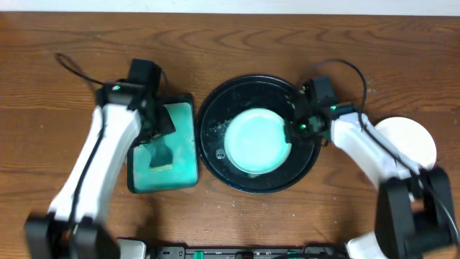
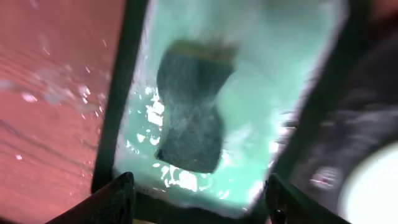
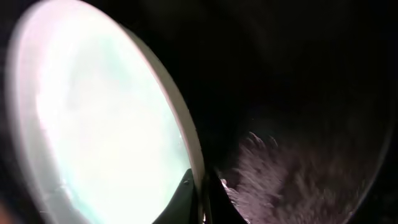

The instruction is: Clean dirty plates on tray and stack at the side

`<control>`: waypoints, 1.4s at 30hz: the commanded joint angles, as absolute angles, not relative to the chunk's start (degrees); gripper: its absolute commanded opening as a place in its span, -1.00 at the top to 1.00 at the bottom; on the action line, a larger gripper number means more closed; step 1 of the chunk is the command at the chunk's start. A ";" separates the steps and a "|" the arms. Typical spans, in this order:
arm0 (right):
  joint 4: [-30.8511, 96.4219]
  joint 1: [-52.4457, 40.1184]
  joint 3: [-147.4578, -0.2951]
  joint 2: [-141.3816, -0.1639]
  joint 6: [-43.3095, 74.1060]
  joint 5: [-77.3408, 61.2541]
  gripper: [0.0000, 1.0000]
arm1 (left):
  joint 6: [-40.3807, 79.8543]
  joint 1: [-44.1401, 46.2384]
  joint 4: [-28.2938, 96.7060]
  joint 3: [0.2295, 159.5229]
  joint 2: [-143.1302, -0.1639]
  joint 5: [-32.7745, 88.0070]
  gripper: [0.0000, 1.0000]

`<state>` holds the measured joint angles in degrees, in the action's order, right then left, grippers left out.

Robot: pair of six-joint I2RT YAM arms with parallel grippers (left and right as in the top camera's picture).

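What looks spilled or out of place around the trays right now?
Wet splashes glisten on the wooden table beside the teal tray, outside it. White specks dot the black tray left of the plate. The sponge looks pinched at its middle.

This is a robotics lab bench, not a kitchen: white-and-black robot arms (image 1: 108,151) reach over a brown wood-grain table (image 1: 230,29), and a black cable (image 1: 79,72) trails across it. The dishware sits as a staged set: a large round glossy black tray (image 1: 212,137) carrying a pale mint round plate (image 1: 257,140), beside a rectangular teal-green tray (image 1: 183,155).
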<state>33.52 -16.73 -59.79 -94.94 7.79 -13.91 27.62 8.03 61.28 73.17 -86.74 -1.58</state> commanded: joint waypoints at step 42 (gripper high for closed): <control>-23.88 -58.22 -63.11 -88.33 -34.59 22.50 0.98 | 27.49 7.94 60.82 75.24 -45.34 -1.52 -0.60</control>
